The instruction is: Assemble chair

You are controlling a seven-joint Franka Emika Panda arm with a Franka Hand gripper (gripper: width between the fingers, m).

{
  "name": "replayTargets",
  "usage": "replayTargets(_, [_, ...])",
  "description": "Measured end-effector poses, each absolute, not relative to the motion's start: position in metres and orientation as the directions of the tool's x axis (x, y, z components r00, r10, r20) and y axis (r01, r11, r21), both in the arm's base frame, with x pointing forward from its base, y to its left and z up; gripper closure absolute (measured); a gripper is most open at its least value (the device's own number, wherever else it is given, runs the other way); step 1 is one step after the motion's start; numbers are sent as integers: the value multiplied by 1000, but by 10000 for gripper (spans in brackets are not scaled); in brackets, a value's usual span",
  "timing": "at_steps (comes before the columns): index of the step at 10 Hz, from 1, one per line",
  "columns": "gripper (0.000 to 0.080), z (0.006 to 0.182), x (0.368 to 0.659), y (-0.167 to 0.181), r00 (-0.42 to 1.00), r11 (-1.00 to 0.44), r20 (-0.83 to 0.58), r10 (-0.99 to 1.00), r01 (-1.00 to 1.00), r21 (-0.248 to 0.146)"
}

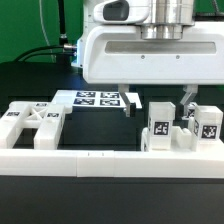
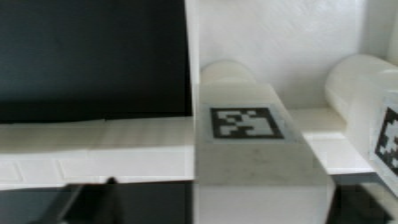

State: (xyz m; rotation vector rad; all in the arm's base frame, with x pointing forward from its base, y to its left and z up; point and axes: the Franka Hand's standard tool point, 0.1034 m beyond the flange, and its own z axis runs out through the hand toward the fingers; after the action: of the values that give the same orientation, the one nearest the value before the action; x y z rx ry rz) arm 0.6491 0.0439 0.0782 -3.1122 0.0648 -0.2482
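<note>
**Exterior view.** The gripper (image 1: pixel 157 103) hung low over the table with its jaws set wide. One finger stood on each side of an upright tagged leg (image 1: pixel 160 125), and a dark gap showed on the left side, so nothing was judged held. A second leg (image 1: pixel 206 125) stood near the first, toward the exterior view's right; whether the two touched could not be told. A notched frame piece (image 1: pixel 35 122) lay well apart from both, toward the exterior view's left. The marker board (image 1: pixel 95 98) lay behind these parts and the border rail (image 1: pixel 100 160) ran in front of them.

**Wrist view.** The tagged leg ran down the middle of the picture, tag uppermost, between the two dark fingertips. Space was visible on at least one side. The other side was too blurred to rule out contact.

**Progress.** Two legs stood joined to the white seat piece. The assembly was judged to be partly done, with the tagged leg already standing in the seat piece. Gripping it and fitting the frame piece were judged left to do.
</note>
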Motion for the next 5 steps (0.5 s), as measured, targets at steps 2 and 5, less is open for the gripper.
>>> replayTargets(2, [512,78,649,44,985,-998,157,-68,-64,-26])
replayTargets(5, [512,78,649,45,964,-975,151,-220,-214,-52])
